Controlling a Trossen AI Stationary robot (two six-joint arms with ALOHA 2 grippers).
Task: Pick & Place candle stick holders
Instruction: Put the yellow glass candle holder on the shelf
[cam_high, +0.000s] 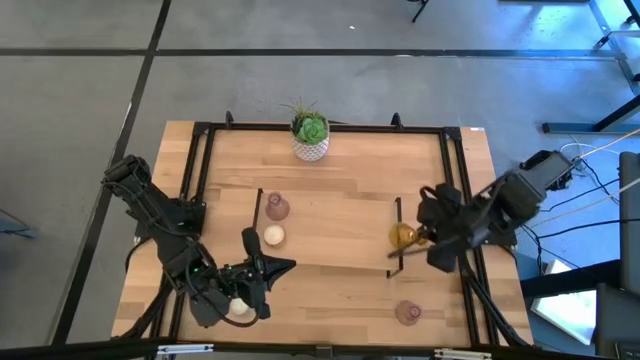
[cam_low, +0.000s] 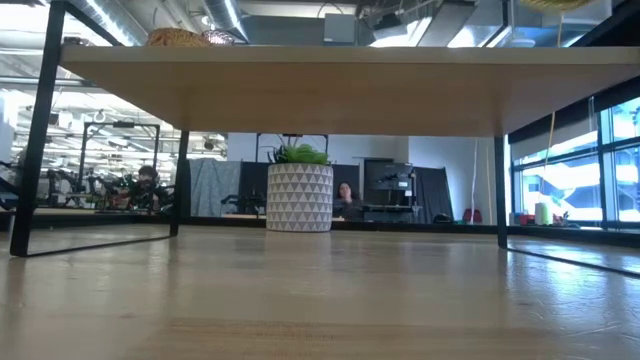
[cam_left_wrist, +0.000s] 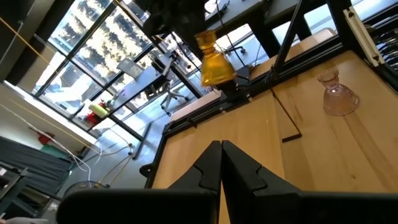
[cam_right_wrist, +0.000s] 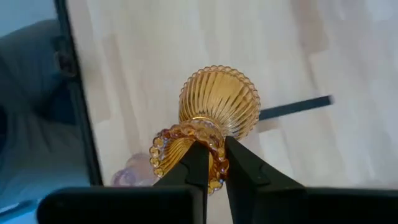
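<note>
My right gripper (cam_high: 420, 237) is shut on the amber candle stick holder (cam_high: 403, 236) at the table's right-middle; the holder also shows in the left wrist view (cam_left_wrist: 211, 59). My left gripper (cam_high: 285, 266) is shut and empty near the front left, pointing toward the table's right edge. One dusty-pink holder (cam_high: 277, 208) stands left of centre, and another (cam_high: 407, 312) stands near the front right. A cream-white round holder (cam_high: 272, 236) sits beside the first pink one. A second cream-white one (cam_high: 240, 308) lies partly under my left arm. My right gripper pinches the amber holder's beaded rim (cam_right_wrist: 186, 142) between its two fingers (cam_right_wrist: 199, 163). The fingers come from above, slanting from the table's right side. The ribbed bulb (cam_right_wrist: 221, 99) hangs below the fingers, with the holder tilted; it looks clear of the table.
A white pot with a green plant (cam_high: 311, 140) stands at the far middle and also shows in the low view (cam_low: 299, 196). A black metal frame (cam_high: 205, 150) runs round the table. Thin black legs hold up a wooden shelf. Bare wood lies in the middle.
</note>
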